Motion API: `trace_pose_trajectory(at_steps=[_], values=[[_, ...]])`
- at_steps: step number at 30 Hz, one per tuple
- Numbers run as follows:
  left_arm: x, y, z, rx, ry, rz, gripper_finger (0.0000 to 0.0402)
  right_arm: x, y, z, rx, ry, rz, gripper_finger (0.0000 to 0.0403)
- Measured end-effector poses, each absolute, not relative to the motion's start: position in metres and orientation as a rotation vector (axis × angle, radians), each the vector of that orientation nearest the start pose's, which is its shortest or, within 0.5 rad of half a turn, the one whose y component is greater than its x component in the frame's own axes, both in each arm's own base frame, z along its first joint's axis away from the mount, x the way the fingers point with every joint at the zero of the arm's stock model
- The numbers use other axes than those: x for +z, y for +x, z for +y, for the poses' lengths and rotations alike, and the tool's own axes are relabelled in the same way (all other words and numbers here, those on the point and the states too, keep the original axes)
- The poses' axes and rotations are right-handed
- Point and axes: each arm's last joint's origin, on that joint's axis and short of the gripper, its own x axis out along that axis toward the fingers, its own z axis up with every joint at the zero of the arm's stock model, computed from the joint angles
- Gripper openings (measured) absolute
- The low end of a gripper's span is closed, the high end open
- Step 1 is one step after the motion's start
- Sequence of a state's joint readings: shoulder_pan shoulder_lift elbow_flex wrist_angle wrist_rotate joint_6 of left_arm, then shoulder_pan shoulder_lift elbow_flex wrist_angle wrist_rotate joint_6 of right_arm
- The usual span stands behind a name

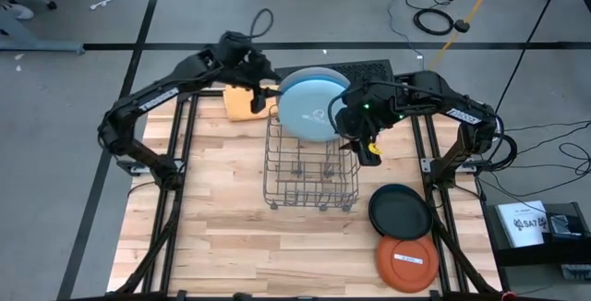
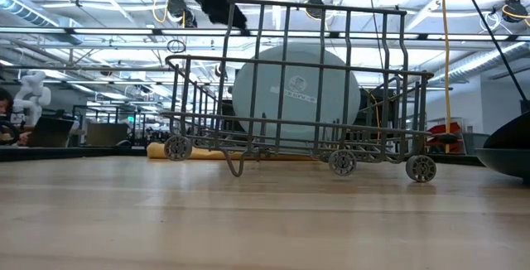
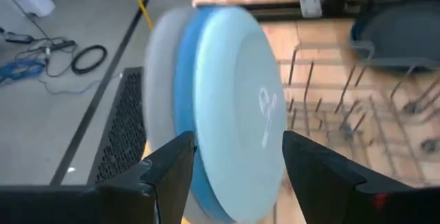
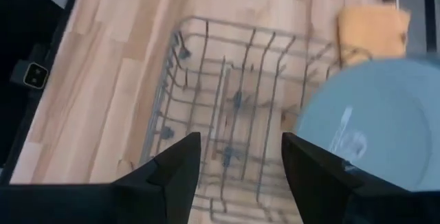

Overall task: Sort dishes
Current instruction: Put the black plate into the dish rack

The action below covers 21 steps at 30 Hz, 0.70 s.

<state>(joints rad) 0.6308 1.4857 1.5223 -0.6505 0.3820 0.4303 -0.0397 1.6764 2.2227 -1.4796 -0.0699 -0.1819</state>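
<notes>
On the near table (image 1: 231, 236) edge the orange plate (image 1: 406, 262) with an unreadable white sticker and the black plate (image 1: 401, 210) lie flat. Farther back, the blue plate (image 1: 312, 107) with its faint, illegible logo and the grey plate (image 3: 159, 100) behind it stand on edge in the wire rack (image 1: 312, 170). The left claw (image 3: 234, 172) gapes clear of their rims, gripping neither; the right claw (image 4: 240, 165) hangs open and empty over the rack, so a clipped rim could topple both.

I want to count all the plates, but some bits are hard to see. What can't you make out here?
- Large grey round plate: left wrist view, mostly hidden behind the large blue round plate.
- Smaller black round plate: low view, cut off by the picture's edge.
- White sticker's writing on the smaller orange round plate: high view, too small.
- Blue plate's bottom edge: low view, behind the wire rack.
</notes>
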Motion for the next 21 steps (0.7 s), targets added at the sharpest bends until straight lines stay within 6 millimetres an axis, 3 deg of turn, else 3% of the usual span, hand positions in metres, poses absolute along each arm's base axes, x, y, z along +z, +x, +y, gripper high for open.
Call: trace_pose_trajectory(at_steps=[6,10,15,21], values=[[0.405,0.244,0.153,0.123,0.065,0.521,0.0223,0.462,0.276,0.006,0.068,-0.016,1.023,0.0177],[0.411,0.240,0.131,0.086,0.033,0.473,0.0223,0.454,0.279,0.024,0.033,0.008,1.057,0.0163],[0.395,0.252,0.105,0.001,0.037,0.421,0.0223,0.421,0.288,0.050,-0.012,0.031,1.165,0.0156],[0.361,0.262,0.086,-0.041,0.004,0.405,0.0223,0.372,0.298,0.086,-0.070,0.122,1.244,0.0164]])
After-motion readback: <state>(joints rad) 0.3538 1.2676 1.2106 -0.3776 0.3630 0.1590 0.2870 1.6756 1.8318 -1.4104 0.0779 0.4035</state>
